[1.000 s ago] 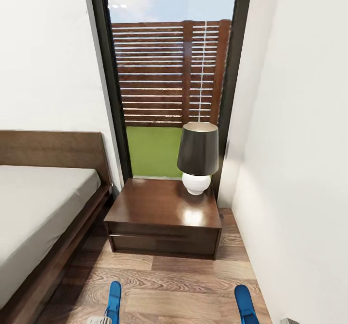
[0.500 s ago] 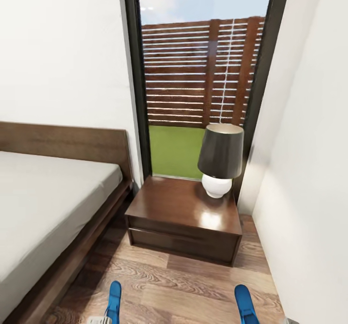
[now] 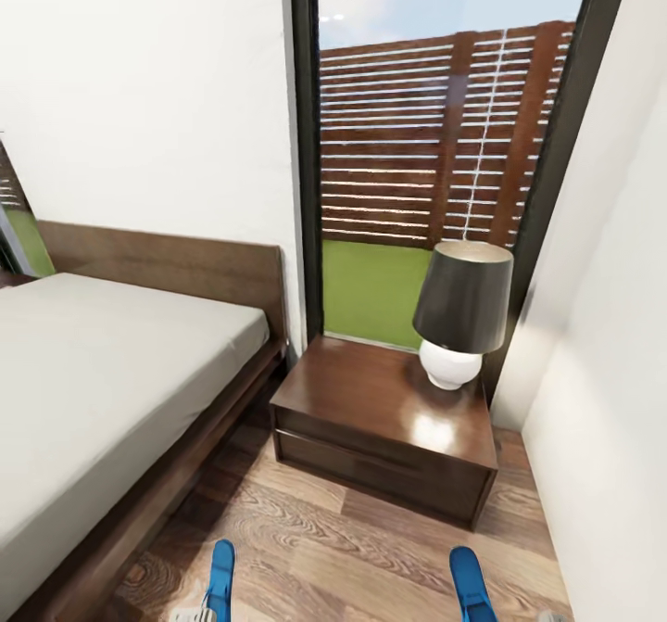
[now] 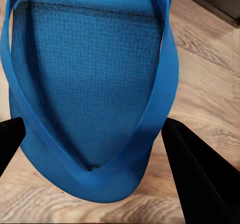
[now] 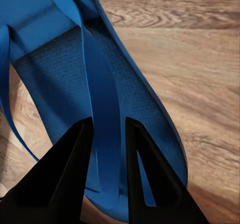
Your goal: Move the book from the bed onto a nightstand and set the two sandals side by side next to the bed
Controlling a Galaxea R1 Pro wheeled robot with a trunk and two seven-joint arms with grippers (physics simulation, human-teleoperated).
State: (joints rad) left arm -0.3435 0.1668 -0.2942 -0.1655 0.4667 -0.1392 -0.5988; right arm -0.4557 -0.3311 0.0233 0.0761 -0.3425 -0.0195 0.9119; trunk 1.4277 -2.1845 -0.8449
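The bed (image 3: 111,372) lies at the left of the head view, grey mattress on a dark wooden base, headboard against the white wall. Just beside it stands the nightstand (image 3: 389,427), its glossy top bare but for a lamp (image 3: 461,311) at the far right corner. Behind is a tall window (image 3: 435,158) showing fence and grass; a white wall (image 3: 611,399) hems in the right side. Wood floor (image 3: 352,557) runs between.

At the bottom edge two blue sandals show, one at the left (image 3: 220,577) and one at the right (image 3: 468,580), well apart and above the floor.

The left gripper (image 4: 92,134) has its fingers spread wide on either side of its sandal (image 4: 90,73); whether they press it is hard to tell. The right gripper (image 5: 107,134) is nearly closed, pinching the strap of its sandal (image 5: 125,114).
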